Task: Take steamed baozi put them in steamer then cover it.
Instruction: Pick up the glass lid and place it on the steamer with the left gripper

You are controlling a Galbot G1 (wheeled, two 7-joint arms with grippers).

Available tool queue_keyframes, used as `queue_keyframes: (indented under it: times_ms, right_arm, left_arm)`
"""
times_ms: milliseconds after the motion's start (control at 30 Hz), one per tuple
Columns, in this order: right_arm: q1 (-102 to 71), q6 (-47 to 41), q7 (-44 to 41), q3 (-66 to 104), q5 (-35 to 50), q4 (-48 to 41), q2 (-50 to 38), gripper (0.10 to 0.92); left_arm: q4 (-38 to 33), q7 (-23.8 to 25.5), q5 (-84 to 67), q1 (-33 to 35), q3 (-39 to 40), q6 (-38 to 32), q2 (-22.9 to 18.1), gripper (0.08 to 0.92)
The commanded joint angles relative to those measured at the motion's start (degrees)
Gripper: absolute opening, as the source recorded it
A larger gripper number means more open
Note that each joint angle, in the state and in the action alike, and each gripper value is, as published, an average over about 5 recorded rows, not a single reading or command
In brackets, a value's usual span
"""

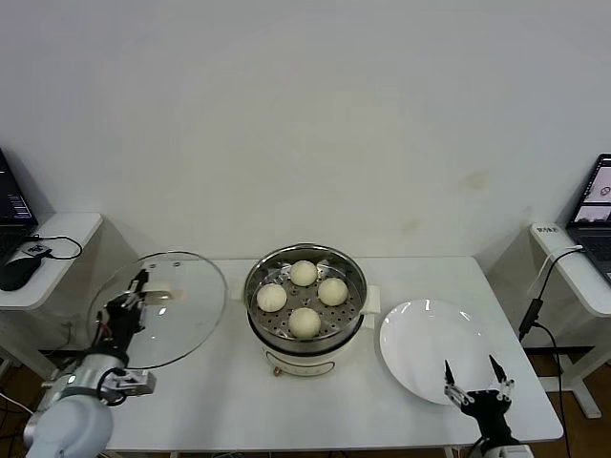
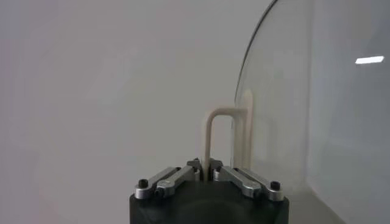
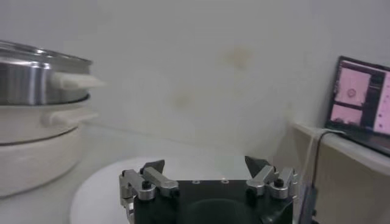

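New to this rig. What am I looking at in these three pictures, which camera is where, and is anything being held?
It is a two-armed robot at a white table. The wide picture comes from its head, looking down; the other two come from cameras on its wrists.

In the middle stands a steel steamer with four buns inside. Beside it lies a bare white plate.

The left gripper is shut on the handle of the glass lid, holding it up to the left of the steamer. The right gripper is open and holds nothing, near the plate's front edge. Laptops sit on side desks.
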Motion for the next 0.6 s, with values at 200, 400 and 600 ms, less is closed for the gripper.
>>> queue_keyframes:
  times_ms: [200,400,600]
  right_arm:
    - [2.90,0.54,1.72,-2.46,-6.44,-3.42,1.03,0.823]
    - [3.51,0.65,2.96,-3.49,-9.03,-5.06,1.86,0.823]
    - [4.24,0.56,3.74,-3.78,-11.38,-6.46,3.32,0.823]
  left_arm:
    - [-2.96,7.49,2.20,-16.10,24.24,13.39,-1.34,0.147]
    - [-0.82,11.90,9.55,-20.43,28.39,15.12,-6.56,0.147]
    - [2.52,14.66,14.65,-25.47,31.41,16.51,-10.34,0.147]
